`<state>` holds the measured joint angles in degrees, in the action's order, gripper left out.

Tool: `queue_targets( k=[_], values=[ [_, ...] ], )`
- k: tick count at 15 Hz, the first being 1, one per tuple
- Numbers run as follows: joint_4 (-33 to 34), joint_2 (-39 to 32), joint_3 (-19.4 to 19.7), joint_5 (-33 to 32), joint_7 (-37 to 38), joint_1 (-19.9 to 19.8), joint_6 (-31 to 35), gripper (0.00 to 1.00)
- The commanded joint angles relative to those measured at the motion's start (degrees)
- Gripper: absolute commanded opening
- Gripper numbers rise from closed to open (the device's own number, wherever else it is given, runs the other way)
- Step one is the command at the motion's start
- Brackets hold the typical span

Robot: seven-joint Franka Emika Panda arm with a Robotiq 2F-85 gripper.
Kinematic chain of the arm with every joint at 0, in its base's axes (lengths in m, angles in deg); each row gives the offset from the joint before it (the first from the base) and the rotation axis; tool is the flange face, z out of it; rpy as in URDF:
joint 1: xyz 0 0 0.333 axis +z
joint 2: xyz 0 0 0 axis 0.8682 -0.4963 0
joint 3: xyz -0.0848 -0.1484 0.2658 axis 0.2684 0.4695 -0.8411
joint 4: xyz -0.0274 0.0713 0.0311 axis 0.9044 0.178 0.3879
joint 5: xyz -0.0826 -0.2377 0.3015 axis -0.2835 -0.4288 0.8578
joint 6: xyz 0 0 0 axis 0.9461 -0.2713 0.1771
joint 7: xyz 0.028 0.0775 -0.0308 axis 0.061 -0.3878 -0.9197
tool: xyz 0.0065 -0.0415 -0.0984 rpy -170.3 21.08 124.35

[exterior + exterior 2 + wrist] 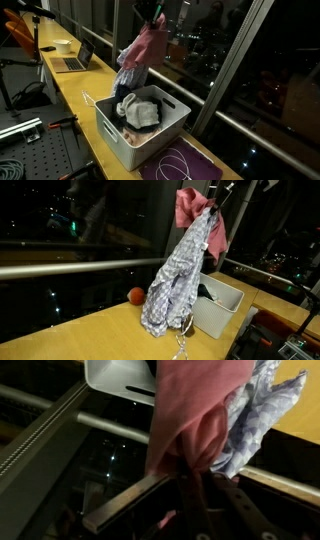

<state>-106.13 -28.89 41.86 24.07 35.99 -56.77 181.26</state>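
Pink cloth [195, 410] and patterned cloth [258, 410] tight between the fingers [190, 500]

Pink cloth [148, 45]: soft matt fabric, creased. Patterned cloth [172, 285]: thin matt print weave. Bin [160, 140]: smooth white plastic, slight sheen. Tabletop [80, 330]: smooth light wood. Window glass [60, 230]: glossy.

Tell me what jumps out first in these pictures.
A pink cloth and a patterned cloth dangle together from the pincer, high over the wooden counter. Close by stands a white basket holding more laundry, with dark night windows behind.
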Motion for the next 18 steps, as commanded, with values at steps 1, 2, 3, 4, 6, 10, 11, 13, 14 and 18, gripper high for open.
queue_targets(
  k=[1,2,3,4,6,10,11,13,14,18],
  values=[
    [6.3,1.2,2.9,1.9,-3.7,-1.7,-4.8,0.03],
    [7.9,1.0,3.6,1.8,-4.1,-2.2,-5.4,0.03],
    [9.1,0.9,4.2,1.8,-4.5,-2.6,-5.9,0.03],
    [10.5,0.6,4.8,1.7,-4.7,-3.0,-6.3,0.03],
    [12.6,0.2,5.7,1.9,-5.4,-3.6,-6.8,0.03],
    [16.1,-0.4,6.8,2.0,-5.8,-4.5,-7.8,0.03],
    [16.7,-0.6,7.0,2.0,-5.9,-4.6,-8.0,0.03],
    [18.1,-0.8,7.3,1.8,-6.0,-4.9,-8.4,0.03],
    [18.9,-0.9,7.4,1.8,-6.2,-5.2,-8.6,0.03],
    [22.2,-1.4,8.7,2.0,-8.0,-6.4,-9.0,0.03]
  ],
)
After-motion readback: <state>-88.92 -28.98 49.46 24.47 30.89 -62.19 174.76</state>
